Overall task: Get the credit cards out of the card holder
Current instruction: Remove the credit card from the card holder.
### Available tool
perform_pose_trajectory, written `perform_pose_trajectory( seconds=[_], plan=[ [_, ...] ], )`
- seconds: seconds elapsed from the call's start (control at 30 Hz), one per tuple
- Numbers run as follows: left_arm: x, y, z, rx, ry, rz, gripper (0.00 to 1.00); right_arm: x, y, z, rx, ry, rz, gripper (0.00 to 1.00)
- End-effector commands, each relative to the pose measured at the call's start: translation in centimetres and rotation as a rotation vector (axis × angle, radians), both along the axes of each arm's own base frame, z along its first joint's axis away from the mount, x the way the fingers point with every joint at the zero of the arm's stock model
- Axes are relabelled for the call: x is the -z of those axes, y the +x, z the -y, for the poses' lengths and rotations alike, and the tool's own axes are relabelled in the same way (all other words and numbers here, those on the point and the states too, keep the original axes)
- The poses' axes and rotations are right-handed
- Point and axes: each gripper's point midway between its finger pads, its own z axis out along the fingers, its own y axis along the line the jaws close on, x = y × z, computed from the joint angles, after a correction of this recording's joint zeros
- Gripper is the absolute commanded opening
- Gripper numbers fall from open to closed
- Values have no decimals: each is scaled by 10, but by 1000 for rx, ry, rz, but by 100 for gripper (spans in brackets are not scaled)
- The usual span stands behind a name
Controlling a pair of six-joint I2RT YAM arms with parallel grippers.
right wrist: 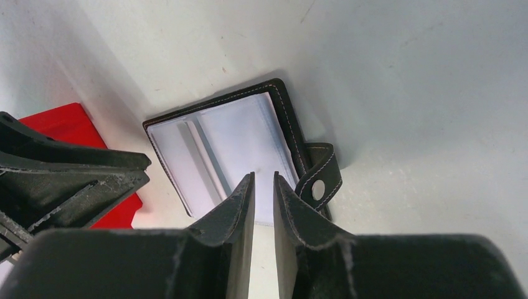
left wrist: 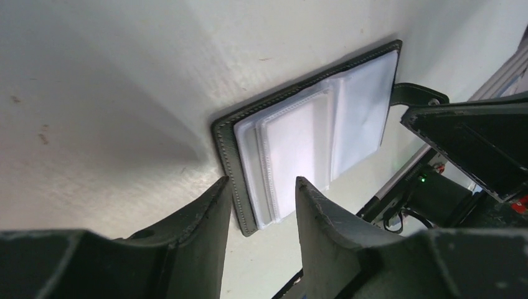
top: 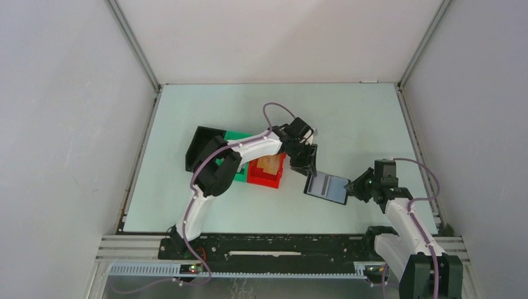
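The card holder (top: pixel 326 187) is a black wallet lying open on the table, right of the red bin. Pale shiny credit cards (left wrist: pixel 292 149) sit in its clear sleeves; they also show in the right wrist view (right wrist: pixel 230 137). My left gripper (left wrist: pixel 263 184) is open, its fingers either side of the wallet's near corner (left wrist: pixel 240 187) and just above it. It stands at the wallet's left edge in the top view (top: pixel 305 169). My right gripper (right wrist: pixel 263 177) is nearly shut with a thin gap. Nothing shows between its fingers, and its tips are over the wallet's right half (top: pixel 353 189).
A black bin (top: pixel 202 146), a green bin (top: pixel 236 138) and a red bin (top: pixel 266 172) holding tan pieces stand together left of the wallet. The wallet's snap strap (right wrist: pixel 317 177) sticks out on its right side. Grey walls enclose the table.
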Motion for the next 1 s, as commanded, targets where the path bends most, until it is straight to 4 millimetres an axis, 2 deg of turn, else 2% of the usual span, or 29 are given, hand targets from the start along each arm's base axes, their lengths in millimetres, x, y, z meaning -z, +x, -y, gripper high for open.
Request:
perform_pose_trajectory(
  seconds=[0.0, 0.27, 0.57, 0.97],
  plan=[
    [-27, -3, 16, 48, -83, 39, 47, 0, 3, 1, -6, -4, 20, 25],
    [-39, -9, 28, 86, -100, 77, 47, 2, 3, 0, -6, 3, 14, 25],
    [-33, -15, 36, 115, -108, 40, 47, 3, 3, 0, -7, 3, 9, 25],
    [-12, -14, 31, 111, -47, 24, 47, 4, 4, -1, -10, 9, 8, 25]
  ],
)
